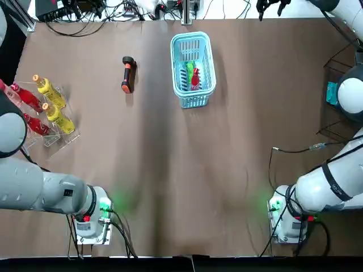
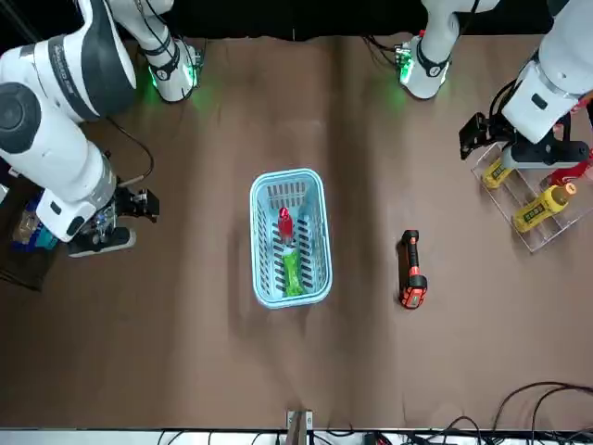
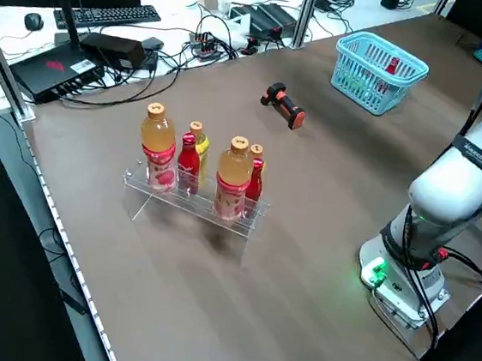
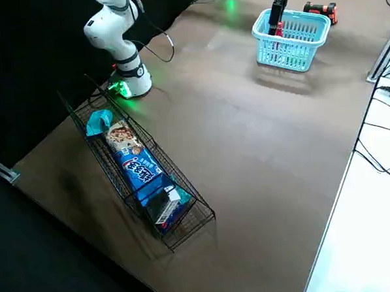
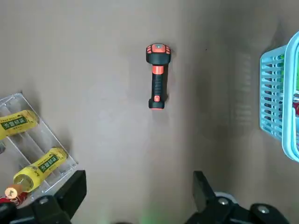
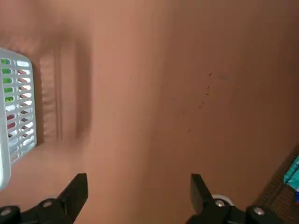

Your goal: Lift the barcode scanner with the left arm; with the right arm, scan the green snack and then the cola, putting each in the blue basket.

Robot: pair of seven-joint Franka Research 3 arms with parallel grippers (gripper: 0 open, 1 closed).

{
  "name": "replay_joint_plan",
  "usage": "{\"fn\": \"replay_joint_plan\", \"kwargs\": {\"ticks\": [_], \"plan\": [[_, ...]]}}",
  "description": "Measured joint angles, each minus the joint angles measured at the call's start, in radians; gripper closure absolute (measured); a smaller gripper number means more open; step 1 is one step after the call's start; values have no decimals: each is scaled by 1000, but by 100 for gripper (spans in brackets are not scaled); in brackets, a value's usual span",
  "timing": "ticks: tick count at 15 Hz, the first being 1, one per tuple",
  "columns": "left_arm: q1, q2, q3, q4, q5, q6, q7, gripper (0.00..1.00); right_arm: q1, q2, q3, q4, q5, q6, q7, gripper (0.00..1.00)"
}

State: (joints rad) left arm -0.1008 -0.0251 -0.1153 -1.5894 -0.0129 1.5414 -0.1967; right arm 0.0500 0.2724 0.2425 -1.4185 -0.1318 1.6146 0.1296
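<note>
The black-and-orange barcode scanner (image 1: pixel 127 73) lies flat on the brown table, left of the blue basket (image 1: pixel 193 35); nothing holds it. Inside the basket lie the green snack (image 1: pixel 190 69) and the red cola (image 1: pixel 195 79), side by side. My left gripper (image 5: pixel 138 196) hovers open and empty high over the table's left side, well short of the scanner (image 5: pixel 156 77) and close to the bottle rack (image 2: pixel 537 199). High over the table's right side my right gripper (image 6: pixel 138 193) is open and empty too, with the basket (image 6: pixel 14 107) far off to one side.
A clear rack of yellow and red bottles (image 1: pixel 45 110) stands at the left edge. A wire rack with snack packs (image 4: pixel 137 168) stands at the right edge. Cables, a keyboard and electronics lie beyond the far edge. Both arm bases (image 1: pixel 91 221) sit at the near edge.
</note>
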Motion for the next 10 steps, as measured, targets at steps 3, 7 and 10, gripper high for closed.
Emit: {"fn": "replay_joint_plan", "kwargs": {"ticks": [3, 7, 10], "plan": [[-4, 0, -2, -2, 0, -1, 1, 0, -8, -24, -3, -20, 0, -34, -1, 2], [-7, 0, -6, -2, 0, -7, 1, 0, -21, -43, -69, -26, -1, -99, -116, 2], [-7, 0, -6, -2, 3, -21, 1, 0, -32, -77, -98, -26, 3, -150, -171, 2]]}}
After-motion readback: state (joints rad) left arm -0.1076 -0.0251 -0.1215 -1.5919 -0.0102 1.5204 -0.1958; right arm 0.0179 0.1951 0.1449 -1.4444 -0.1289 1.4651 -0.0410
